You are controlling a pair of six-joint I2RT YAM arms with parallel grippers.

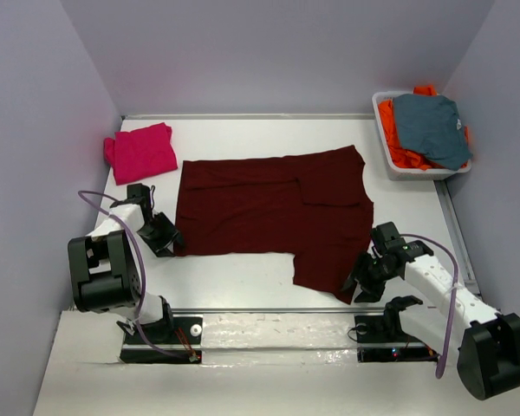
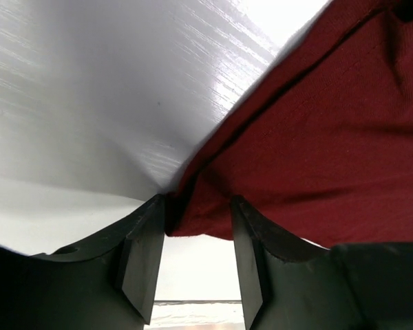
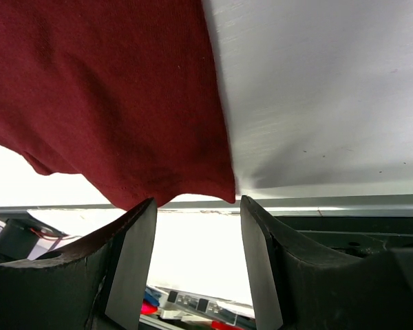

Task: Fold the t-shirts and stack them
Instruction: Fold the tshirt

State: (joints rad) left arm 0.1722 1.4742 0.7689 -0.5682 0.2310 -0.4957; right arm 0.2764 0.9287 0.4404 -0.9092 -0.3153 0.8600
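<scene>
Landmark: maroon t-shirt (image 1: 269, 208), spread flat on the table (image 1: 243, 277), one sleeve folded in over its upper right part, a longer flap at its lower right

Left of it and further back: pink t-shirt (image 1: 141, 152), folded small, close to the maroon's upper left corner, not touching

Left gripper (image 1: 166, 238) sits at the maroon's lower left corner. Wrist view: jaws about half apart, corner hem lying between the fingertips (image 2: 148, 237) and brushing one inner face, not pinched, so it holds nothing

Right gripper (image 1: 364, 279) sits at the maroon's lower right flap. Jaws about half apart too, hem corner just ahead of the tips, nothing clamped

Handling guess: thin, limp, light cloth that sags and drags on the table, not fragile. Best taken at the two lower corners through the hem, both at once, so the fold goes over evenly

Right of the maroon and further back: white bin (image 1: 416, 173) with an orange garment (image 1: 397, 139) and a grey-blue garment (image 1: 429, 130) on top, near the collar side but apart

Nothing lies on the maroon. The pink one is the only near neighbour, likely not in the way
</scene>
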